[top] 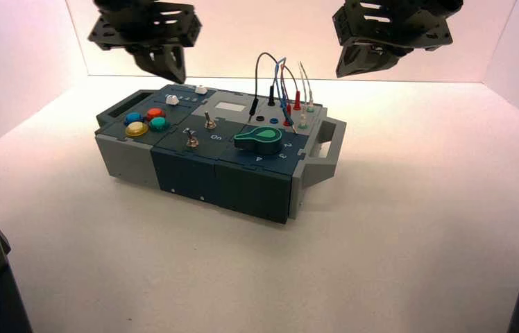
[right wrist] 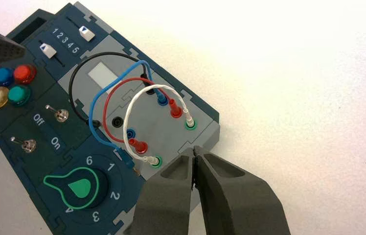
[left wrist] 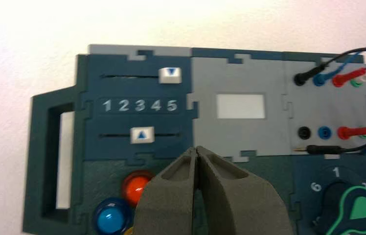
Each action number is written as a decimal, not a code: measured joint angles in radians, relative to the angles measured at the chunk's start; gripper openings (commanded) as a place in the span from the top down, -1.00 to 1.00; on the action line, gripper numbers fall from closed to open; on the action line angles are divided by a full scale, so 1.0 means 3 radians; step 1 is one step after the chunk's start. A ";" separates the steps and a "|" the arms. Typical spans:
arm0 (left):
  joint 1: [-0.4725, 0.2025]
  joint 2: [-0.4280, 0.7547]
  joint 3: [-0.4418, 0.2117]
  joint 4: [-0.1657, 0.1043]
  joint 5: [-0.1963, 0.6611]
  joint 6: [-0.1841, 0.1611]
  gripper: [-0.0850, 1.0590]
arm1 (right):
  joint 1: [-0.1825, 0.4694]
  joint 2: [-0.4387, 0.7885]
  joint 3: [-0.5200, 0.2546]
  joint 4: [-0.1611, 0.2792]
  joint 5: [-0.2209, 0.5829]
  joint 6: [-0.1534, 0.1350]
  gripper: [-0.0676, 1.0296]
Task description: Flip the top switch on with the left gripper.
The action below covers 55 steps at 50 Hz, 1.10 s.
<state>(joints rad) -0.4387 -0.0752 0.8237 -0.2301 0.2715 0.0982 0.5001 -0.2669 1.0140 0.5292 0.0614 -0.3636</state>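
The top switch (top: 209, 121) is a small metal toggle on the box's dark middle panel, behind a second toggle (top: 192, 141). In the right wrist view the top switch (right wrist: 59, 115) stands by the lettering "Off" and "On", its lever leaning toward the buttons' side. My left gripper (top: 166, 69) hangs shut and empty above the box's back left corner, well clear of the switch. Its closed fingertips (left wrist: 196, 149) point over the edge between sliders and buttons and hide both switches in the left wrist view. My right gripper (top: 361, 66) hovers shut above the box's right end.
Blue, red, yellow and green buttons (top: 147, 121) sit left of the switches, two white sliders (left wrist: 170, 75) behind them. A green knob (top: 260, 141) lies to the right. Looped wires (top: 281, 83) rise from the jacks at the back right. A white display (left wrist: 240, 105) sits mid-back.
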 measured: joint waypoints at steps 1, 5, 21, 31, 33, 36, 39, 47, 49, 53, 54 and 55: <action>-0.0026 0.0026 -0.0026 0.0000 0.0005 -0.0005 0.90 | 0.0005 0.0005 -0.0005 0.0000 0.0000 0.0000 0.92; -0.0102 0.0133 -0.0082 0.0000 0.0046 0.0000 0.91 | 0.0005 0.0031 -0.0010 0.0000 0.0000 0.0005 0.92; -0.0118 0.0276 -0.0169 0.0000 0.0133 0.0000 0.91 | 0.0005 0.0072 -0.0041 0.0000 0.0077 0.0005 0.92; -0.0118 0.0276 -0.0169 0.0000 0.0138 0.0000 0.90 | 0.0005 0.0128 -0.0056 0.0000 0.0133 0.0000 0.92; -0.0118 0.0276 -0.0169 0.0000 0.0143 0.0000 0.90 | 0.0005 0.0148 -0.0072 0.0000 0.0153 0.0005 0.92; -0.0118 0.0281 -0.0169 0.0000 0.0143 -0.0005 0.91 | 0.0005 0.0174 -0.0087 0.0000 0.0174 0.0000 0.92; -0.0118 0.0281 -0.0169 0.0000 0.0143 0.0000 0.90 | 0.0005 0.0230 -0.0123 0.0000 0.0210 0.0005 0.92; -0.0118 0.0261 -0.0164 0.0000 0.0205 -0.0005 0.91 | 0.0005 0.0327 -0.0189 -0.0010 0.0307 0.0005 0.92; -0.0118 0.0251 -0.0164 0.0000 0.0215 0.0000 0.90 | 0.0005 0.0343 -0.0199 -0.0010 0.0322 0.0005 0.92; -0.0118 0.0215 -0.0123 0.0000 0.0271 -0.0005 0.90 | 0.0005 0.0343 -0.0205 -0.0031 0.0348 0.0005 0.92; -0.0118 0.0194 -0.0097 0.0000 0.0291 -0.0005 0.91 | 0.0010 0.0343 -0.0205 -0.0031 0.0348 0.0005 0.92; -0.0118 0.0184 -0.0072 0.0000 0.0302 -0.0005 0.90 | 0.0010 0.0343 -0.0205 -0.0031 0.0358 0.0005 0.92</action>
<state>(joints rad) -0.4740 -0.0199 0.8023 -0.2301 0.3620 0.0966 0.5031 -0.1641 0.9526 0.5200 0.1687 -0.3620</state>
